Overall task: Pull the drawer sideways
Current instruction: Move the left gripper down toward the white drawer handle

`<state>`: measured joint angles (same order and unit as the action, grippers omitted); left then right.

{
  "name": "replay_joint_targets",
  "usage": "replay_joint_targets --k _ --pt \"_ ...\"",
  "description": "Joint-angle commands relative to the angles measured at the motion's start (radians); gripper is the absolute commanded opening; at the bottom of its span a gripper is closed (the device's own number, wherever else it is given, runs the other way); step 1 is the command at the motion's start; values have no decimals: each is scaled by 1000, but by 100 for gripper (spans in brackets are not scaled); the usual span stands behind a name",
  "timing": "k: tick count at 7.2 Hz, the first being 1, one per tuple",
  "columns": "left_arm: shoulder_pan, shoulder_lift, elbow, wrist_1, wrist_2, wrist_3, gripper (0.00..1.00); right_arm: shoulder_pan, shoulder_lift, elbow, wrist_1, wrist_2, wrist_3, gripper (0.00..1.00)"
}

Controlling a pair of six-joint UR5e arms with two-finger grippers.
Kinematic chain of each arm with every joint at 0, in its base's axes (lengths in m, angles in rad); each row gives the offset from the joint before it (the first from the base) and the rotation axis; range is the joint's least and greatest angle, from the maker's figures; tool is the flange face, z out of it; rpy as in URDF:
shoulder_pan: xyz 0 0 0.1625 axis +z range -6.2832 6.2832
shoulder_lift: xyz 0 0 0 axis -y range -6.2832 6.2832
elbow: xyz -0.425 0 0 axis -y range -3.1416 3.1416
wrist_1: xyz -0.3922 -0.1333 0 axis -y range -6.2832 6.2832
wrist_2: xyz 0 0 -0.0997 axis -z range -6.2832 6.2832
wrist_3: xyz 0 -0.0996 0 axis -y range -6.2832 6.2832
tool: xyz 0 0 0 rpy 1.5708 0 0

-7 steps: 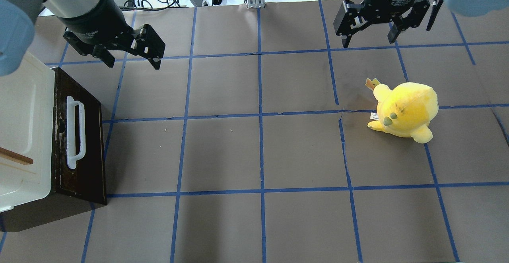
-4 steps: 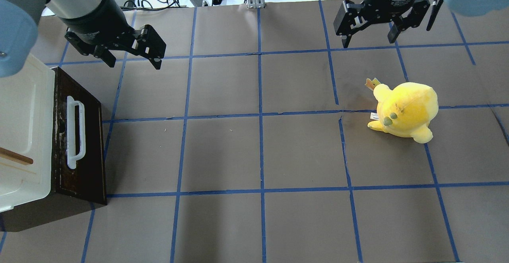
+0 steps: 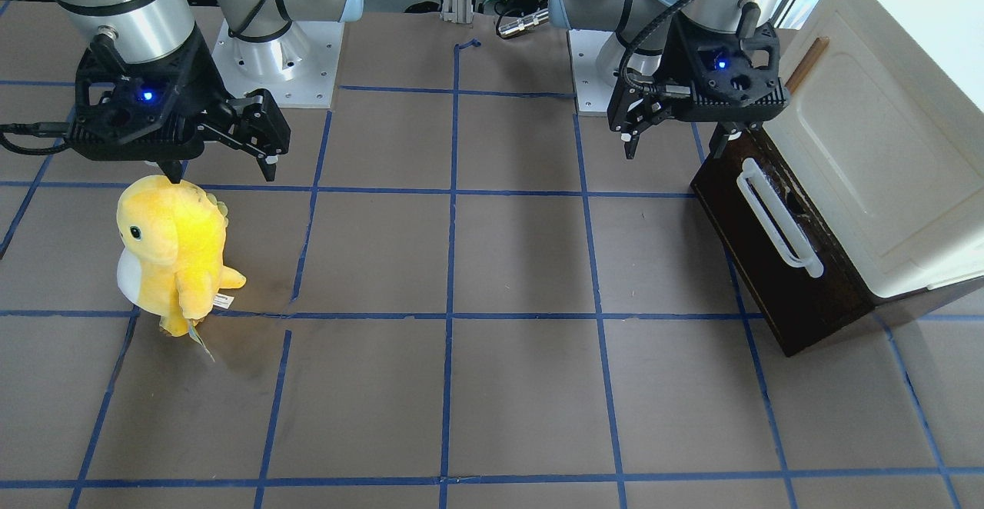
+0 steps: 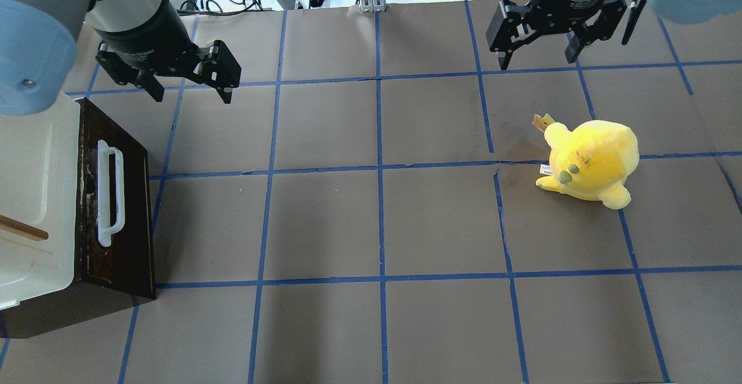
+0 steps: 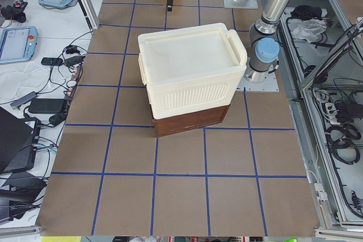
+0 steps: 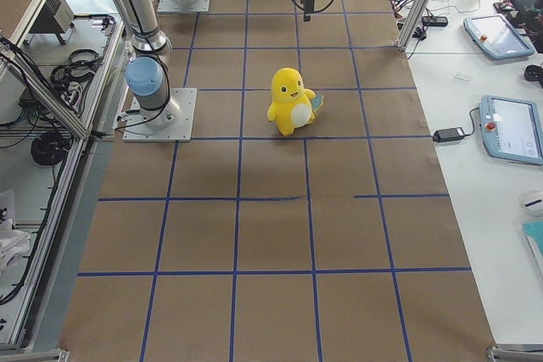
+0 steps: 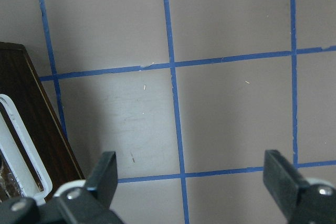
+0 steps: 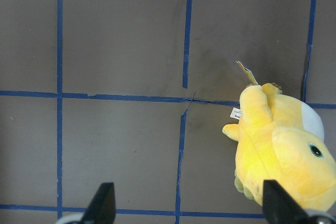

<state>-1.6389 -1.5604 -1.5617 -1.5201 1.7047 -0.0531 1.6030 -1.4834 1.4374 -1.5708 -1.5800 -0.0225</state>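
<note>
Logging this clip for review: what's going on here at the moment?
The drawer has not been pulled yet: its dark front sits under the cream cabinet with none of its inside showing. The left gripper hangs open above the table near the drawer's far end, not touching the white bar handle. The right gripper hovers open and empty beyond the yellow plush toy.

A yellow plush toy (image 4: 591,163) stands on the blue-gridded table (image 4: 324,221), well apart from a cream box (image 4: 29,187).
</note>
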Motion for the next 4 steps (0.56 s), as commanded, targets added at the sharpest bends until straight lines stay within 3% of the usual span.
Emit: replay_joint_targets --k 1,2,4 --pt "-86 -45 -50 11 105 -194 100 0 0 0 0 0 1 100" --pt "-132 -76 -78 30 136 -247 100 0 0 0 0 0 1 100" --pt "-189 -122 -192 37 370 -319 100 0 0 0 0 0 1 100"
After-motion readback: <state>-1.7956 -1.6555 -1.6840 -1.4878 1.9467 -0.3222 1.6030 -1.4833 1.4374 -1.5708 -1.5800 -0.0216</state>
